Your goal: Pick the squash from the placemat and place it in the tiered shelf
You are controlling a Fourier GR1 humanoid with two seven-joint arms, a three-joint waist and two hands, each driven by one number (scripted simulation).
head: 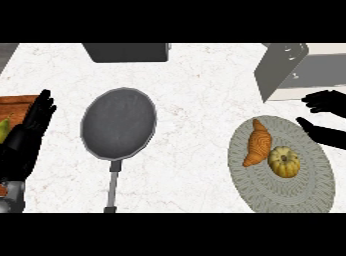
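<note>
Right hand [337, 120] spread open, holding nothing, above the placemat's [312, 187] far right edge. Squash [284, 161] round, no clear long axis, sitting on the placemat beside a croissant [258, 144]. Shelf [290, 70] beyond the placemat. Left of it, frying pan [119, 122] on white marble counter [198, 90]. Left hand [30, 127] straight-fingered, resting far left.

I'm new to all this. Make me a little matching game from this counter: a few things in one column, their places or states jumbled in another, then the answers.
Things:
1. squash
2. croissant
3. frying pan
4. left hand

Places or states:
A. at the view's left edge, fingers straight, resting
B. on the bare counter, handle towards the robot
C. on the placemat, its left part, long and orange
D. on the placemat, round and yellow, right of the croissant

Pairs: 1-D, 2-C, 3-B, 4-A
</note>
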